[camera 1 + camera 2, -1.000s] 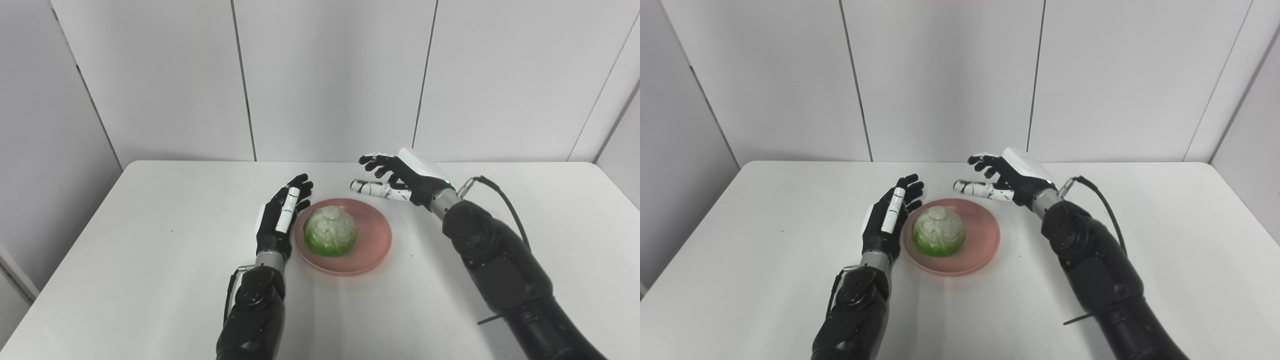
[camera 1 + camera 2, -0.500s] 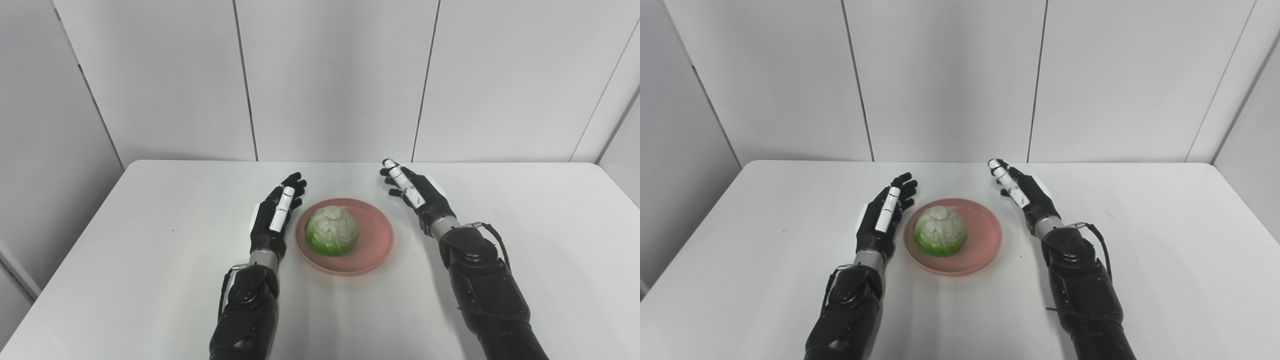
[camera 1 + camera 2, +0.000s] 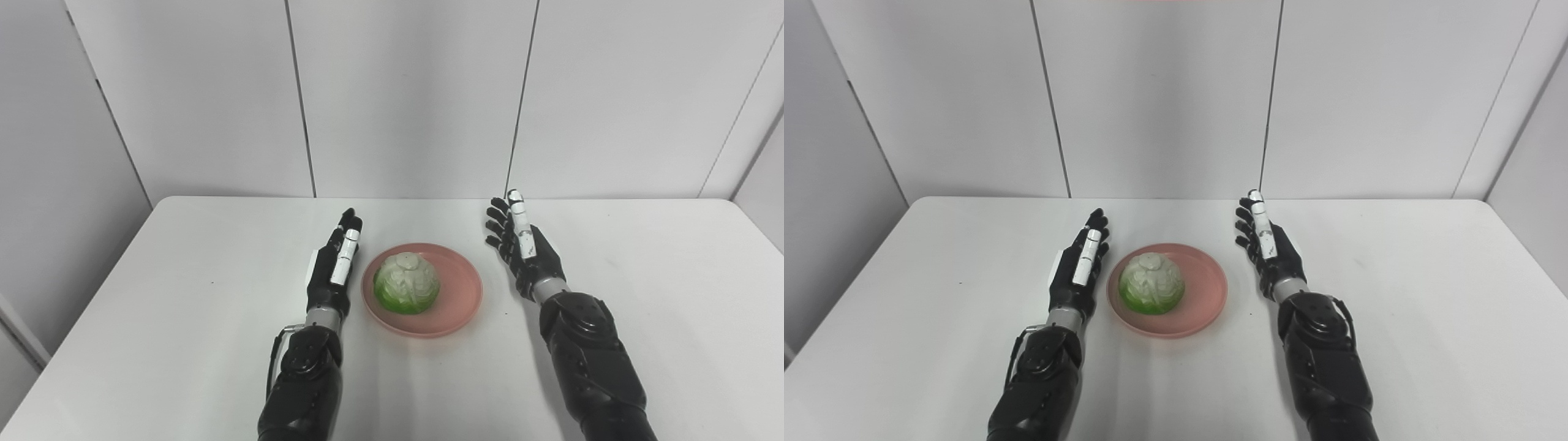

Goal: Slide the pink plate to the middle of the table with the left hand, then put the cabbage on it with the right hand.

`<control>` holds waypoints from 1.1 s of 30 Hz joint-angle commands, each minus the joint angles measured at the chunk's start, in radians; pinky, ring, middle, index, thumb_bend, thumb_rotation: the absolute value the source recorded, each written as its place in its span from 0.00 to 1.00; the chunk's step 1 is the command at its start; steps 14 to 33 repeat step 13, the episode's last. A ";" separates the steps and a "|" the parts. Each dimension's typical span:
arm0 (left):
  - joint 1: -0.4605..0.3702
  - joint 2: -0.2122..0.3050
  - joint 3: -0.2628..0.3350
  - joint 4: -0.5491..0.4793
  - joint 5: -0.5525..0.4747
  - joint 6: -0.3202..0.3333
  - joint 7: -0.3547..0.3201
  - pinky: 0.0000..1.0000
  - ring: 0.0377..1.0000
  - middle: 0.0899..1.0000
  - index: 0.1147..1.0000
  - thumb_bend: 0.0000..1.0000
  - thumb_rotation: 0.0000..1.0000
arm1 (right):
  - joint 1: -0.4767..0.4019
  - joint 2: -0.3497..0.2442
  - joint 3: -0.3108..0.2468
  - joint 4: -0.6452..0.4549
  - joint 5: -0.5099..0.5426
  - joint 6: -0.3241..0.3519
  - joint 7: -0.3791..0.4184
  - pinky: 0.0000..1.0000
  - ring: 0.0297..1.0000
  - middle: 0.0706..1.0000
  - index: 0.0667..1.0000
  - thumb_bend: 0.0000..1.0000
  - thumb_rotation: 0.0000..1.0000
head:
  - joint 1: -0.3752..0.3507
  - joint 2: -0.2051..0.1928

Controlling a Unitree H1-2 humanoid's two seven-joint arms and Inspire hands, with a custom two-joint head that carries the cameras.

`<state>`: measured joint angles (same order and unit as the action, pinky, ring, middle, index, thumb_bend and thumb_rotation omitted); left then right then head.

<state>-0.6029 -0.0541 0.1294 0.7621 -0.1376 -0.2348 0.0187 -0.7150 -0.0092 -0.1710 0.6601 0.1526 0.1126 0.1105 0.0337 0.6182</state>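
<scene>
The pink plate (image 3: 456, 294) sits near the middle of the white table (image 3: 184, 257). The green-and-white cabbage (image 3: 406, 283) rests on the plate's left half. My left hand (image 3: 334, 266) is open and empty, edge-on just left of the plate, fingers pointing away from me, apart from the rim. My right hand (image 3: 522, 248) is open and empty, to the right of the plate with a gap between them, fingers pointing up and away. The same scene shows in the right eye view, with the cabbage (image 3: 1151, 284) on the plate (image 3: 1200, 294).
The white table ends at a grey panelled wall (image 3: 404, 92) behind. The table's left edge (image 3: 73, 306) and right edge run close to side walls. Nothing else stands on the table.
My right hand has swung from above the plate's far rim back to the right and turned fingers-forward. My left hand has straightened and drawn slightly left. The plate and cabbage have stayed in place.
</scene>
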 commanded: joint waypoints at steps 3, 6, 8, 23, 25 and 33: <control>-0.001 -0.007 0.002 0.023 0.000 0.005 0.017 1.00 1.00 1.00 0.96 0.78 0.83 | -0.024 0.015 -0.009 0.000 0.034 -0.061 -0.013 0.97 0.94 0.95 0.94 0.97 1.00 | 0.000 0.000; -0.002 -0.013 0.012 0.013 -0.016 0.020 0.013 1.00 1.00 1.00 0.97 0.78 0.83 | -0.010 0.017 0.000 0.007 0.031 -0.080 -0.021 0.98 0.94 0.95 0.95 0.96 1.00 | 0.000 0.002; 0.000 -0.022 0.024 -0.004 -0.036 0.043 0.011 1.00 1.00 1.00 0.96 0.81 0.81 | 0.001 0.018 0.009 0.015 0.020 -0.108 -0.028 1.00 0.95 0.96 0.96 0.95 1.00 | -0.001 0.002; 0.006 -0.039 0.030 -0.045 -0.047 0.077 0.026 0.97 1.00 0.99 0.94 0.83 0.79 | 0.022 0.029 0.011 0.048 0.012 -0.210 -0.057 1.00 0.99 0.98 0.96 0.93 1.00 | 0.000 0.002; 0.006 -0.039 0.030 -0.045 -0.047 0.077 0.026 0.97 1.00 0.99 0.94 0.83 0.79 | 0.022 0.029 0.011 0.048 0.012 -0.210 -0.057 1.00 0.99 0.98 0.96 0.93 1.00 | 0.000 0.002; 0.006 -0.039 0.030 -0.045 -0.047 0.077 0.026 0.97 1.00 0.99 0.94 0.83 0.79 | 0.022 0.029 0.011 0.048 0.012 -0.210 -0.057 1.00 0.99 0.98 0.96 0.93 1.00 | 0.000 0.002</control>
